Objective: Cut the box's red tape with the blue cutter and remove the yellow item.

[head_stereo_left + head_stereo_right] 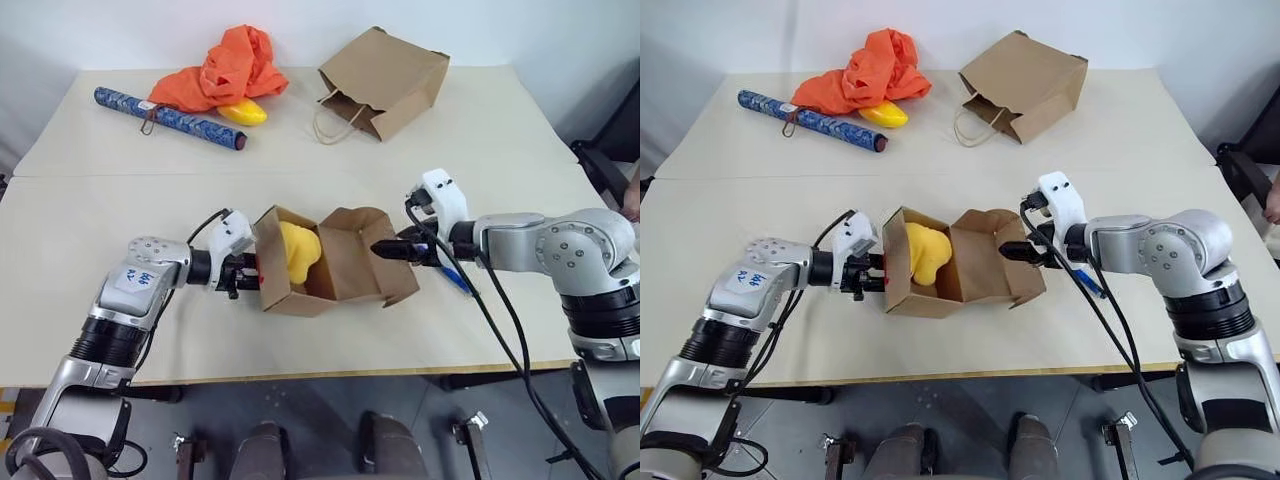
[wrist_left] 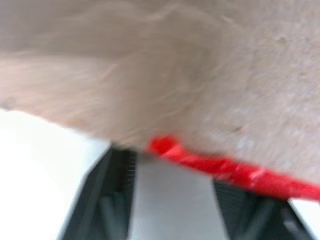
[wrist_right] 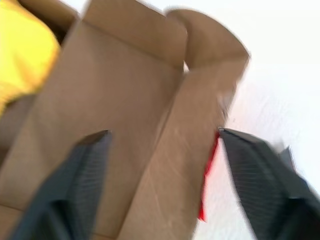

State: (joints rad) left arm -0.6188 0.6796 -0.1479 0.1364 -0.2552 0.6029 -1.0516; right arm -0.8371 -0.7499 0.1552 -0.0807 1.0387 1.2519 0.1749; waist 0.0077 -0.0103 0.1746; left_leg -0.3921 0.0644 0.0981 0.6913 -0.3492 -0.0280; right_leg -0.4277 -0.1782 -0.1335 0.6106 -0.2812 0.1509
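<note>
The table (image 1: pixel 470 150) has a pale beige top with a seam running across it side to side, dividing a far section from a near section.

Far section, left to right:
- a long blue patterned roll (image 1: pixel 168 117), lying at a slant;
- a crumpled orange cloth (image 1: pixel 222 70), partly covering a glossy yellow oval object (image 1: pixel 246 113);
- a brown paper bag (image 1: pixel 385 80) with handles, lying on its side.

Near section:
- a small cardboard box (image 1: pixel 330 265), open, with its flap lid folded out to the right;
- a slim blue cutter (image 1: pixel 456 279), lying just right of the box and largely hidden under the robot's right arm.
</note>
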